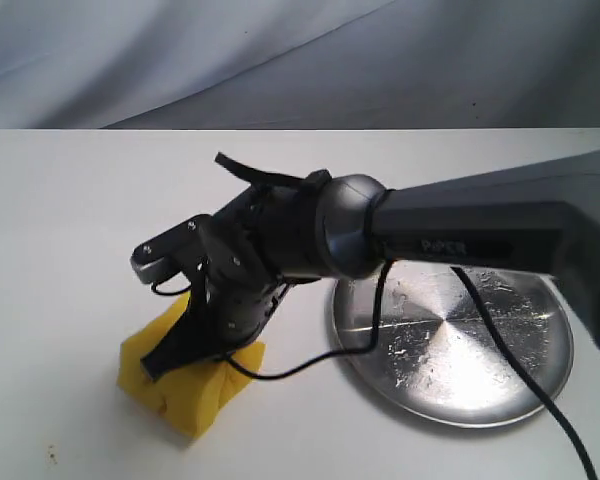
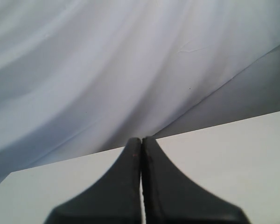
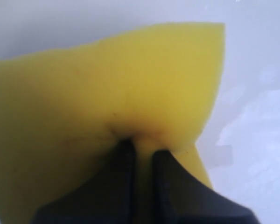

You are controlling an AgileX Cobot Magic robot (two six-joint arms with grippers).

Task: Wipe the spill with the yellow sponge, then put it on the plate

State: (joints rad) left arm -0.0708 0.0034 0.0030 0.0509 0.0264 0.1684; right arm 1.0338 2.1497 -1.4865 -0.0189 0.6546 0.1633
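The yellow sponge (image 1: 185,385) rests on the white table left of the plate (image 1: 480,345), pressed down and pinched in the middle. My right gripper (image 1: 180,355) reaches across from the right and is shut on the yellow sponge. In the right wrist view the sponge (image 3: 107,88) fills most of the picture and the right gripper (image 3: 142,147) bites into its foam. The spill is not in view; the sponge may cover it. My left gripper (image 2: 141,140) is shut with nothing in it and points at the table's far edge and the backdrop; it does not show in the exterior view.
The silver plate lies at the right front of the white table (image 1: 70,230), partly under the right arm (image 1: 480,225). A black cable (image 1: 520,375) from the arm trails across the plate. A grey cloth backdrop (image 1: 280,60) hangs behind the table.
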